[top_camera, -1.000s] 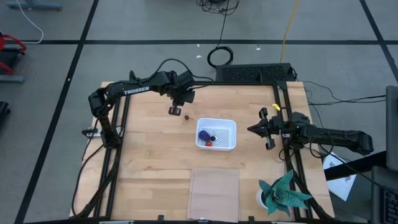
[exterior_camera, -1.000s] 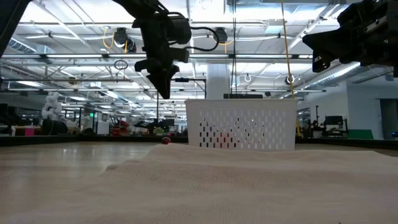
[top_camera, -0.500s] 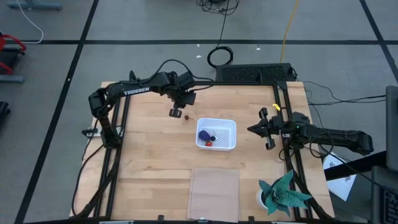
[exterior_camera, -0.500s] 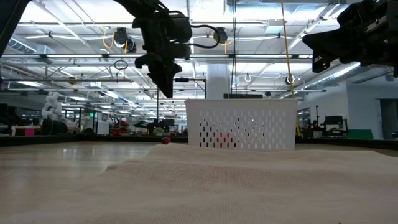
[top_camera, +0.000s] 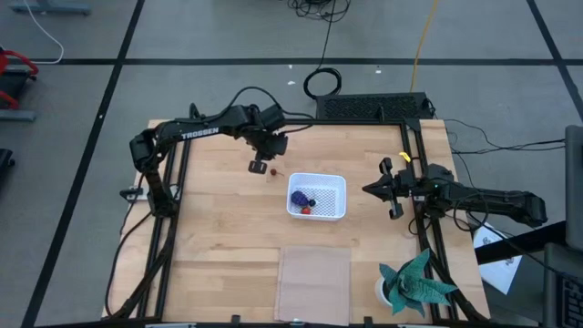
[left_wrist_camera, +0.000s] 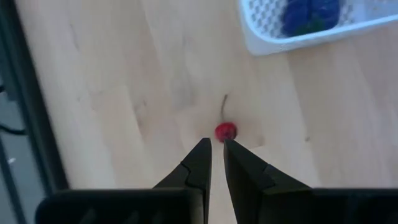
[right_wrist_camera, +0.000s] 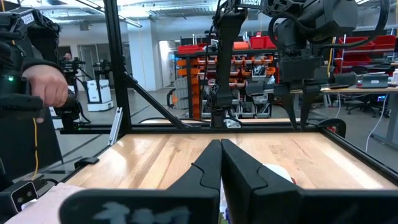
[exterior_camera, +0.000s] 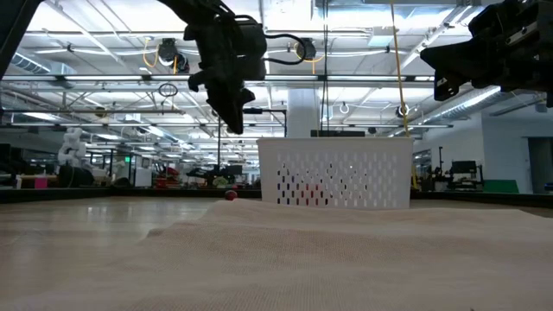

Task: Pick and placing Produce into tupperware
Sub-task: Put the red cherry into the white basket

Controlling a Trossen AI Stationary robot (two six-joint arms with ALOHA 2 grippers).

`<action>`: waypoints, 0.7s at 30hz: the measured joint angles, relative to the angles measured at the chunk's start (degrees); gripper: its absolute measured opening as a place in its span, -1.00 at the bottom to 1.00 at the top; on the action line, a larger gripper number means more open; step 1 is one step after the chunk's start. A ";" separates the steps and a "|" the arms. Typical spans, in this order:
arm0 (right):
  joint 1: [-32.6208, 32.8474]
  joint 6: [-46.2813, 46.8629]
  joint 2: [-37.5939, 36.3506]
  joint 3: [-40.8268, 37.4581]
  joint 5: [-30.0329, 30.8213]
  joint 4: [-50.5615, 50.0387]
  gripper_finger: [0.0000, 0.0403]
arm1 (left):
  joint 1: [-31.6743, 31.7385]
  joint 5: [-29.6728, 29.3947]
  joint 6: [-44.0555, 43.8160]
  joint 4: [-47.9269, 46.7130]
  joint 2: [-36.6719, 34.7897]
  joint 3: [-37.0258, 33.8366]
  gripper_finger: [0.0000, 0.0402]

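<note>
The white tupperware (top_camera: 332, 187) sits mid-table and holds the purple-blue bunch (top_camera: 300, 195) and a red strawberry-like piece (top_camera: 307, 210). In the low view its perforated wall (exterior_camera: 335, 173) shows. One small red berry (top_camera: 274, 170) with a thin stem lies on the wood to the left of the tupperware's far left corner; it is also in the left wrist view (left_wrist_camera: 226, 131) and the low view (exterior_camera: 231, 195). My left gripper (top_camera: 258, 165) hangs slightly open above the table just left of that berry (left_wrist_camera: 216, 148). My right gripper (top_camera: 369, 189) waits shut, raised to the right of the tupperware.
A flat pale opaque cloth (top_camera: 313, 282) lies at the near edge. A teal paper plant (top_camera: 417, 282) stands at the near right corner. Black frame rails (top_camera: 414, 173) run along both sides. A person's hand (right_wrist_camera: 43, 87) shows beyond the table in the right wrist view.
My left gripper has drifted slightly toward the table's right, closer to the red berry, staying raised and slightly open. The berry and the tupperware have not moved.
</note>
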 joint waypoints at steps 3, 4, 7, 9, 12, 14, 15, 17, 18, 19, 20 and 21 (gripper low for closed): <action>0.00 0.00 0.00 -0.01 0.00 0.00 -1.00 | 0.02 1.38 0.17 -0.01 0.00 0.00 -0.76; 0.00 0.00 0.00 -0.01 0.00 0.00 -1.00 | 0.02 1.49 0.19 -0.01 0.00 0.00 -0.76; 0.00 0.00 0.00 -0.01 0.00 -0.02 -1.00 | 0.02 1.57 1.12 -0.44 0.00 0.00 -0.75; 0.01 0.10 0.00 -0.01 0.00 -0.02 -1.00 | 0.02 1.60 1.14 -0.73 0.00 0.00 -0.68; 0.00 0.44 0.00 -0.01 0.00 -0.02 -1.00 | 0.02 2.58 0.80 -1.04 0.00 0.00 -0.49; 0.02 0.44 0.00 -0.01 0.00 -0.02 -1.00 | 0.02 3.56 0.77 -1.30 0.00 0.00 -0.32; 0.00 0.44 0.00 -0.01 0.00 -0.02 -1.00 | 0.02 4.19 0.40 -1.30 0.00 0.00 -0.22; 0.01 0.44 0.00 0.01 -0.01 -0.03 -1.00 | -0.07 4.54 -0.59 -1.30 0.00 -0.02 -0.04; 0.02 0.44 0.00 -0.01 -0.01 -0.02 -1.00 | -0.14 4.30 -1.32 -1.25 0.00 -0.12 0.05; 0.01 0.44 0.00 0.00 0.00 -0.03 -1.00 | -0.32 3.58 -1.66 -1.00 -0.04 -0.47 0.13; 0.00 0.44 0.00 0.00 -0.02 -0.04 -1.00 | -0.53 2.53 -1.80 -0.65 -0.09 -1.09 0.21; 0.00 0.44 0.00 0.00 -0.01 -0.04 -1.00 | -0.72 1.51 -1.80 -0.29 -0.09 -1.83 0.29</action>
